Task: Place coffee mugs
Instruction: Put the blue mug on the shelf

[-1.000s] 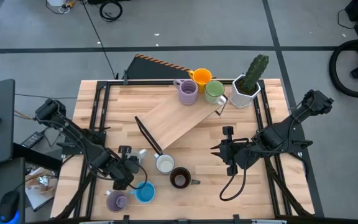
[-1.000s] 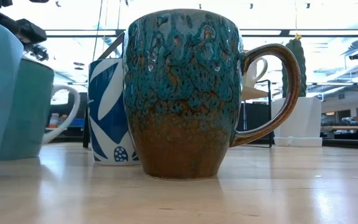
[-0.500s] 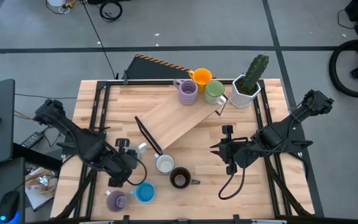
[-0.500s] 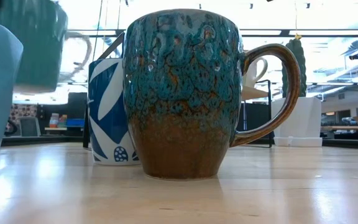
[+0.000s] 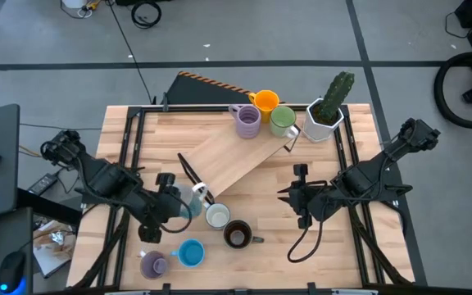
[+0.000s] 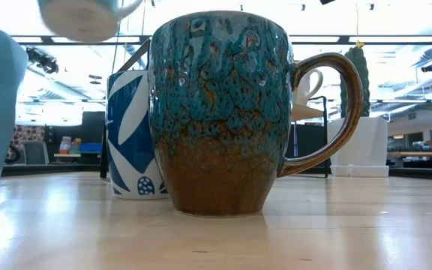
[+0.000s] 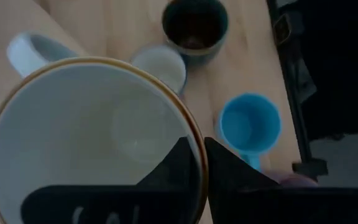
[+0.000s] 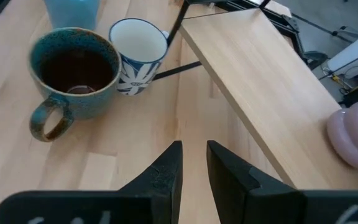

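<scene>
Left gripper (image 5: 188, 201) lifts pale mug (image 7: 86, 140) clear of the table.
Its fingers pinch the rim; the mug's outside is largely hidden. Right gripper (image 8: 194, 163), nearly closed, holds nothing.

Both arms are dark, jointed black segments (a black cable loops beside the right arm (image 5: 359, 187)), ending in dark tapered fingers (image 8: 166, 174).

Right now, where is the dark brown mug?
In the high view the dark brown mug stands near the table's front edge, to the right of the white patterned mug and the blue mug.
</scene>
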